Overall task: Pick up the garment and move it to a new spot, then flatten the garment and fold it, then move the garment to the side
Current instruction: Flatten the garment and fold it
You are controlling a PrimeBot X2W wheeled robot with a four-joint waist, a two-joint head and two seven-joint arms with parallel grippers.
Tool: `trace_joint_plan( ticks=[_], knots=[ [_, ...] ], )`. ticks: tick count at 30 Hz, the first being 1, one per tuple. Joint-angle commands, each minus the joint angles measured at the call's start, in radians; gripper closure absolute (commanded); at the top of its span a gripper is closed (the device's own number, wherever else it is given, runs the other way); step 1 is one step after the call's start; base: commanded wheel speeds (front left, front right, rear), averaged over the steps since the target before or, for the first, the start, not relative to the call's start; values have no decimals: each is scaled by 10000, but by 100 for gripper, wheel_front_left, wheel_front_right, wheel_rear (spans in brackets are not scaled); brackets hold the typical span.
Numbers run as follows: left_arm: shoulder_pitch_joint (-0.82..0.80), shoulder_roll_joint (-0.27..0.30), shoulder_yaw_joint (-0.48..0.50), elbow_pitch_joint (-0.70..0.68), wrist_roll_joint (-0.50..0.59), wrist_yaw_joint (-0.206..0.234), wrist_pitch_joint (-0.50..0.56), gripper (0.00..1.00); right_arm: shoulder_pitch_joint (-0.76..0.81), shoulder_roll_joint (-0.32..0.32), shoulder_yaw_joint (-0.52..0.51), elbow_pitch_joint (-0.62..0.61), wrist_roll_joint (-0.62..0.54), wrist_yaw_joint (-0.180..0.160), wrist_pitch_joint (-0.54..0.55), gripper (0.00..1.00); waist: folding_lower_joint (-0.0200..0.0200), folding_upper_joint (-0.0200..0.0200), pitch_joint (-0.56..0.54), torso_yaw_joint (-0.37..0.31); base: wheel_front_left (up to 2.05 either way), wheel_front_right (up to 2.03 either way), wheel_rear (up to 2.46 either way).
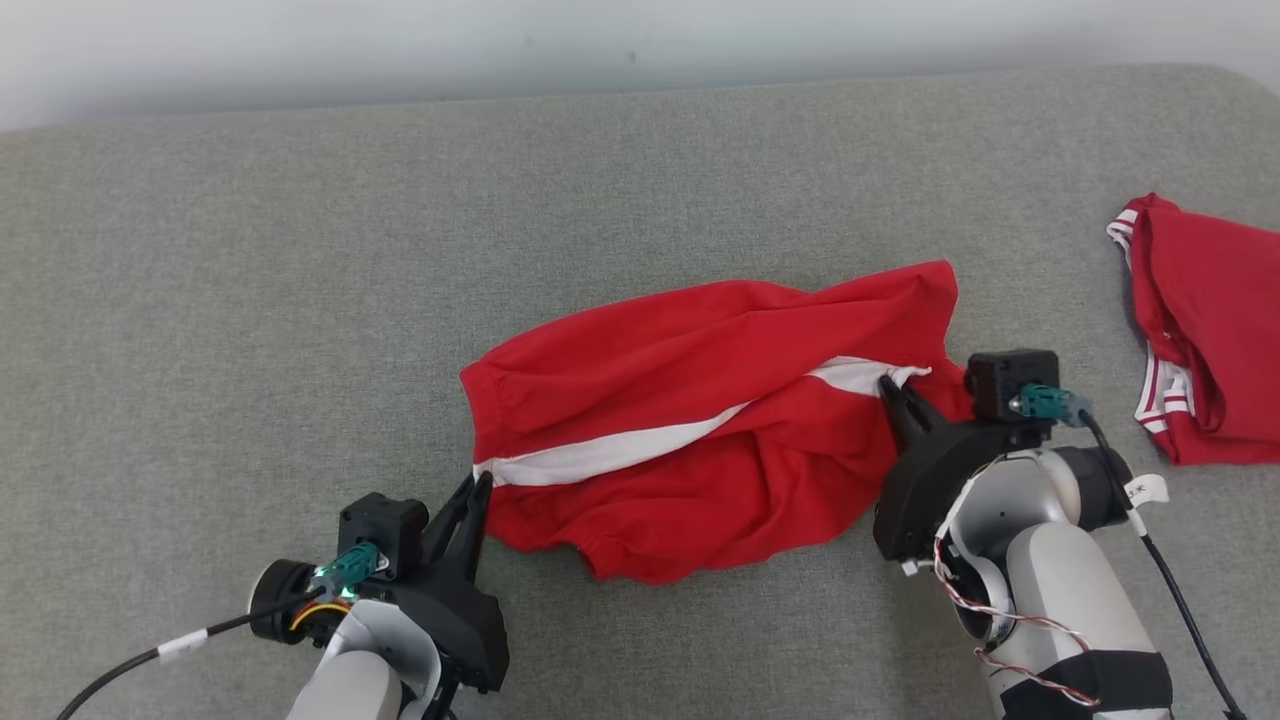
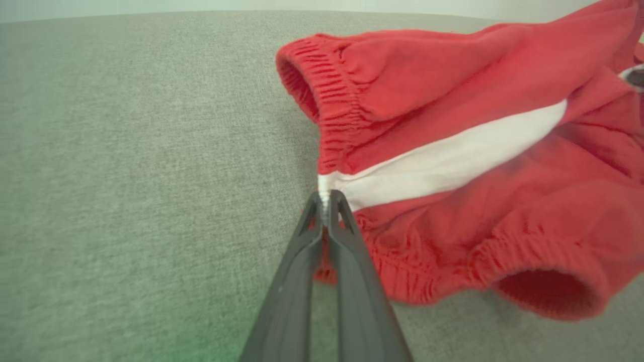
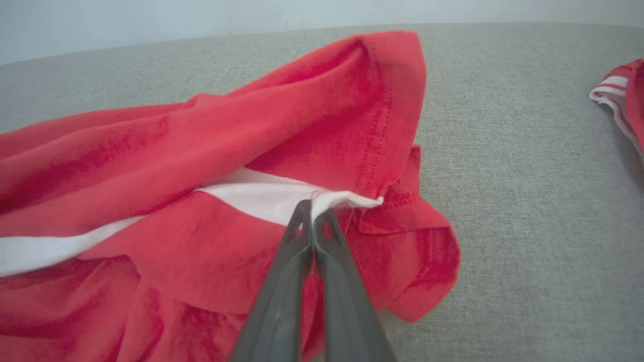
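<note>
With our left hand (image 1: 480,487) pinched shut on the left end of the white stripe (image 1: 620,452) and our right hand (image 1: 889,381) clamped on its right end, we should lift both evenly, drawing the crumpled red garment (image 1: 700,330) taut above mid-desk (image 1: 300,250).

I read: red cloth garment (image 1: 700,440), plain red, one broad white stripe running end to end | grey woven fabric surface (image 1: 300,300), flecked light grey all over | second red cloth garment (image 1: 1210,360), at the surface's right edge, red with red-and-white striped trim | left gripper (image 1: 480,482) and right gripper (image 1: 888,383), both black
</note>
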Motion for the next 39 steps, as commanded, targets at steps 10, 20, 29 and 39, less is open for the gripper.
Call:
trace_joint_plan(
  ticks=[10,20,29,39],
  knots=[
    [-90,-292,1022,-865,-1593,-221,-995,100,-140,39,-107,-936,343,-20,-1041,100,0,-1,-573,14,0,0,0],
    [-721,130,1774,-3211,-3799,-502,-523,100,-503,-704,162,-2931,1395,-20,-1878,100,0,-1,-1216,-203,0,0,0],
    [-1398,509,2041,-4847,-4806,-518,332,100,-836,-1284,128,-3870,1793,-20,-2242,100,0,-1,-1661,-374,0,0,0],
    [-1698,417,2192,-6559,-6195,-362,1448,100,-1075,-1436,-302,-4994,1955,-20,-2579,100,0,-1,-1754,-559,0,0,0]
  ],
)
